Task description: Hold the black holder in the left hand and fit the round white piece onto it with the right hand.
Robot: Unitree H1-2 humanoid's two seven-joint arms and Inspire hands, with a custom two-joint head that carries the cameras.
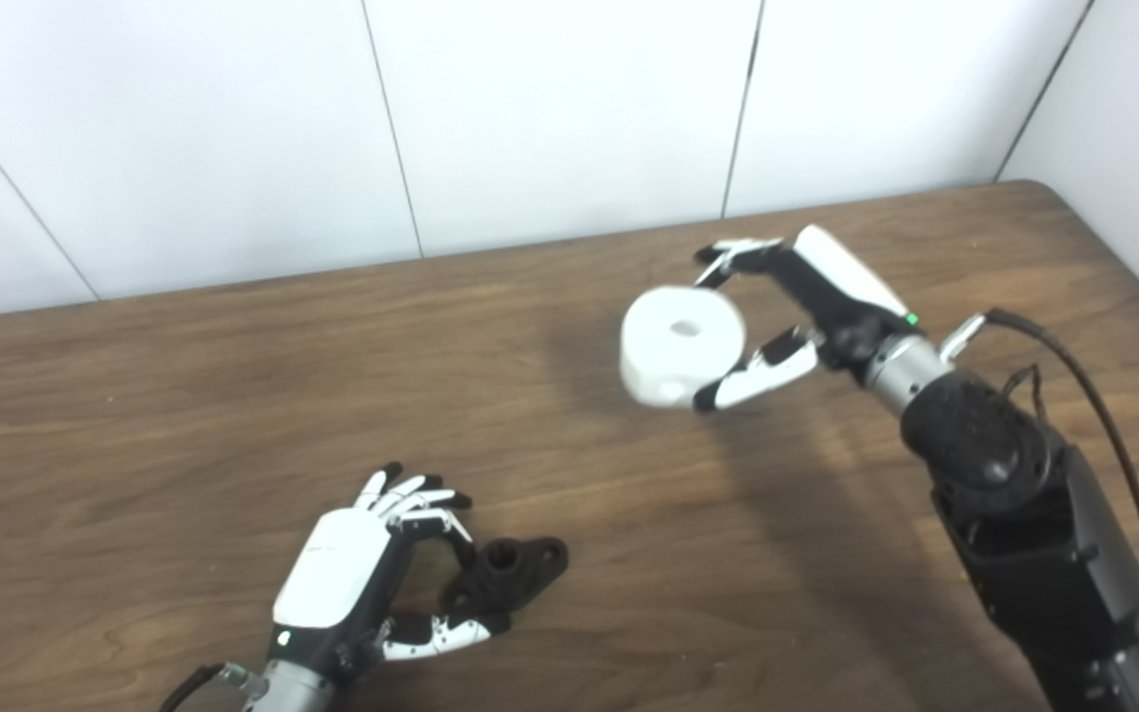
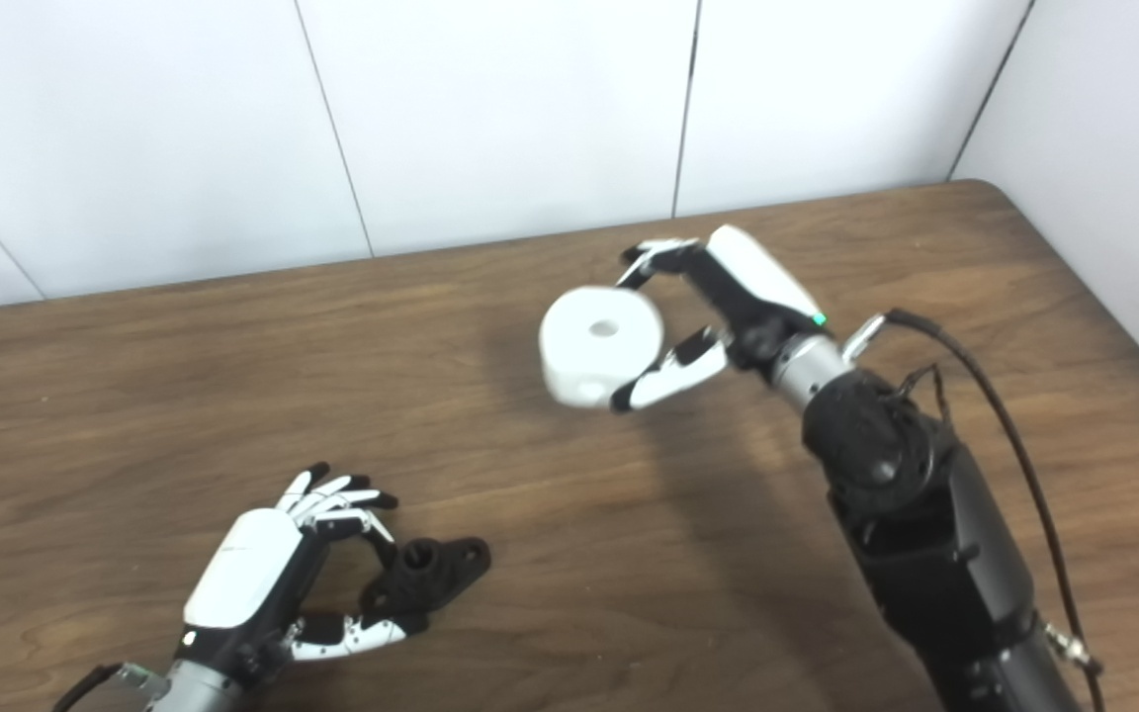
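Tabletop (image 1: 184, 396) of dark wood grain fills the scene, backed by white wall panels (image 1: 550, 109).

The right hand (image 1: 807, 311) is raised above the far middle of the table, gripping the round white piece (image 1: 680, 346) by its rim, fingers (image 1: 736, 255) on the far edge and thumb (image 1: 762, 374) on the near edge. The piece is a thick disc with a central bore facing up and a smaller hole in its side wall. It looks rigid and, judging by how easily a fingertip pinch carries it, light; its smooth plastic-like surface could slip or rotate in so narrow a grip. Holding across the rim seems right, since it leaves the bore free to receive the holder's post.

The left hand (image 1: 347, 578) lies low on the near left of the table with its fingers curled around the black holder (image 1: 508, 574), which rests on the wood. Thumb (image 1: 436, 633) and fingertips touch its near side, but whether the grasp is firmly closed I cannot tell. The holder is small, stiff and irregular, with an upright tubular stub and a flat lug pierced by a hole. Its base would be the sensible place to hold, keeping the stub uncovered. The two parts are well apart.
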